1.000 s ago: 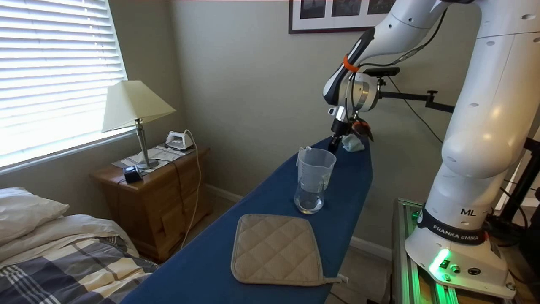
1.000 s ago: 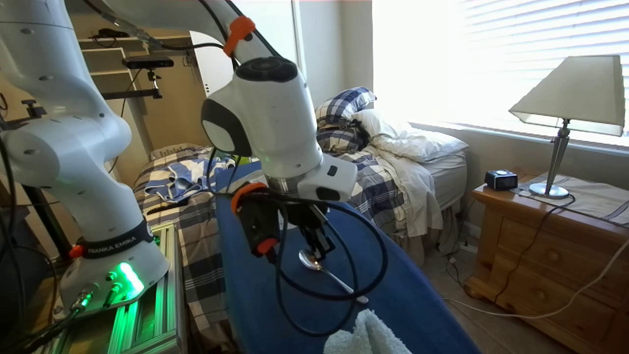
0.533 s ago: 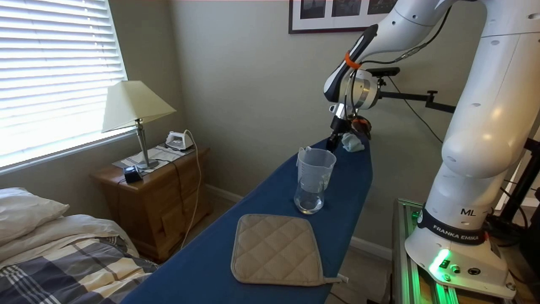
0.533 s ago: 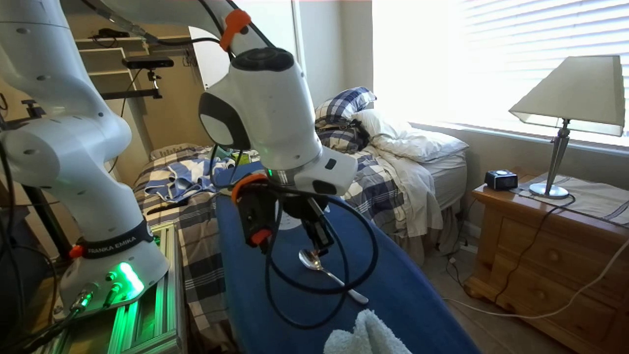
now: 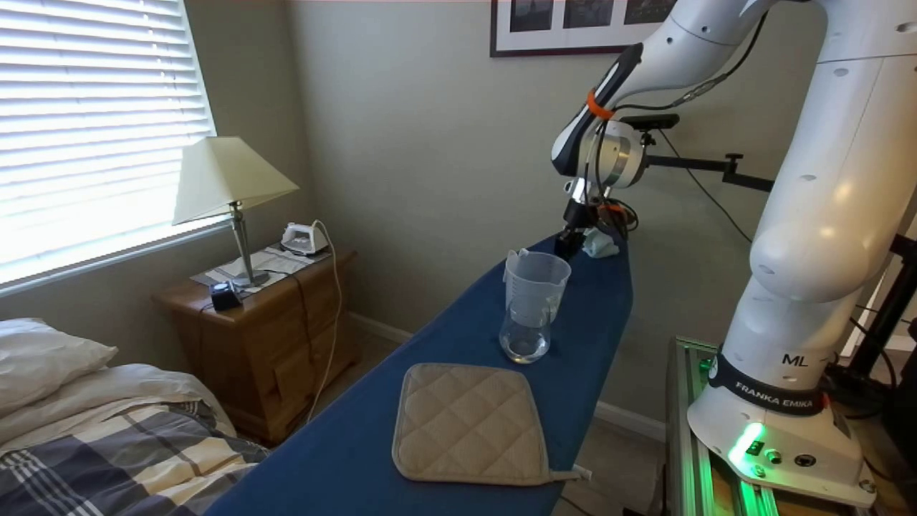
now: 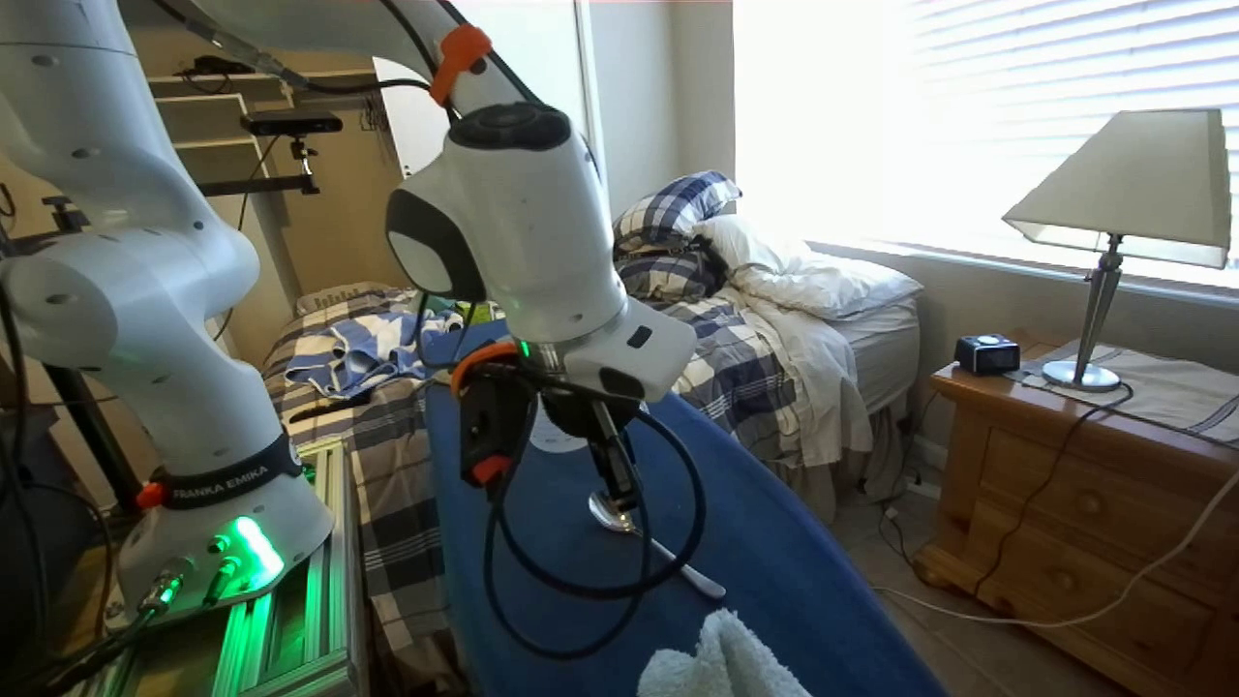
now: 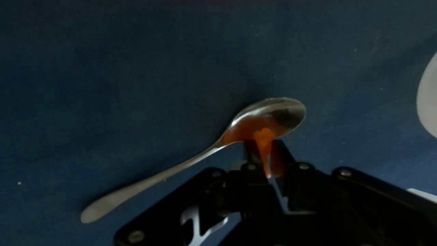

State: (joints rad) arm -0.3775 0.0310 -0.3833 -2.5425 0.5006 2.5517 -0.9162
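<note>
Poised at a spoon (image 7: 150, 181): the reach stage, seemingly
On the blue cover (image 7: 85, 102) its handle points left, its bowl right, near the tips of the gripper (image 7: 264, 144); the jaws stand nearly together, an orange patch (image 7: 264, 135) between (held or not, I cannot tell). The next move likely calls for parting them.

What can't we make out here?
Wrist view: whether the gripper touches the spoon; the downward view hides any gap.
Wrist view: what the orange patch at the gripper's tips is; blurred.
Wrist view: white shape; right edge cuts it.
In an exterior view: towel; bottom edge cuts it.
</note>
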